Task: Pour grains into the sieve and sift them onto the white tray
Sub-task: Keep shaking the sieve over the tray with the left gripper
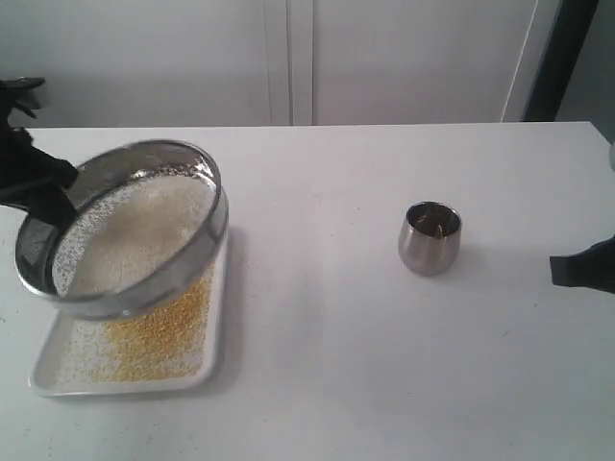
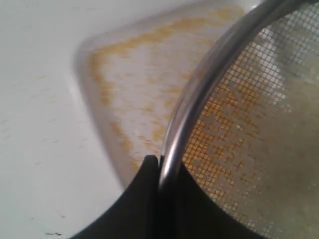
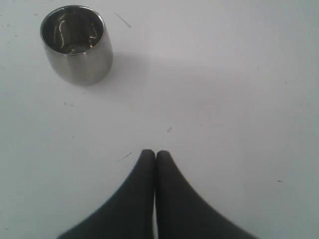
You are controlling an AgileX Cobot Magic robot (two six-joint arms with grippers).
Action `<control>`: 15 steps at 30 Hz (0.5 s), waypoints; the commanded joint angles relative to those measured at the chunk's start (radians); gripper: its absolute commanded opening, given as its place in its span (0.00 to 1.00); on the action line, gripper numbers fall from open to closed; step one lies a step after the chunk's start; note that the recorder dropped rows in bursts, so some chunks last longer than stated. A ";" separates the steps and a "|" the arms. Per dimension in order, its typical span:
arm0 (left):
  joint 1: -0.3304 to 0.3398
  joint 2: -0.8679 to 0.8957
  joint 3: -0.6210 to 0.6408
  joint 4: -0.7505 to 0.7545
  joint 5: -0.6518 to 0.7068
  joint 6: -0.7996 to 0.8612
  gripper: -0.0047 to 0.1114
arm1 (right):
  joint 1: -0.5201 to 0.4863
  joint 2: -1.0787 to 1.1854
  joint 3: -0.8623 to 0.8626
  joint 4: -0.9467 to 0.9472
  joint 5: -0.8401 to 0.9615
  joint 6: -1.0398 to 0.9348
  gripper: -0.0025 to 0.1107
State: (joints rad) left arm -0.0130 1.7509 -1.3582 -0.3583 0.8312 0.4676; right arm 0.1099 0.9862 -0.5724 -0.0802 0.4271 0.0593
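Black fingers (image 2: 142,199) of the left gripper (image 2: 160,160) pinch the shiny steel rim of the sieve (image 1: 207,245), one finger inside the rim and one outside. Tilted beyond those fingertips, the sieve carries pale coarse grains (image 1: 135,230) on its mesh. Beneath it lies the white tray (image 1: 58,370), dusted with fine golden grains. Fingers (image 3: 137,204) of the right gripper (image 3: 155,153) are pressed together, holding nothing, over a bare white table (image 1: 365,384). Ahead of those tips, well apart, a small steel cup (image 3: 76,42) stands upright. Pale wall panels (image 1: 404,58) rise behind the table
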 commanded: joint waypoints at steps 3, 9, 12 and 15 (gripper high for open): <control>0.040 -0.016 -0.011 0.186 -0.005 -0.512 0.04 | 0.002 -0.006 0.005 -0.002 -0.007 0.003 0.02; -0.037 -0.016 -0.009 0.201 0.102 -0.001 0.04 | 0.002 -0.006 0.005 -0.002 -0.007 0.003 0.02; -0.011 -0.016 -0.009 0.248 -0.009 -0.572 0.04 | 0.002 -0.006 0.005 -0.002 -0.009 0.003 0.02; -0.013 -0.016 -0.005 -0.024 -0.052 -0.322 0.04 | 0.002 -0.006 0.005 -0.002 -0.009 0.003 0.02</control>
State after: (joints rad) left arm -0.0263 1.7509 -1.3595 -0.1819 0.8080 0.0378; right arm 0.1099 0.9862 -0.5724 -0.0802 0.4271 0.0593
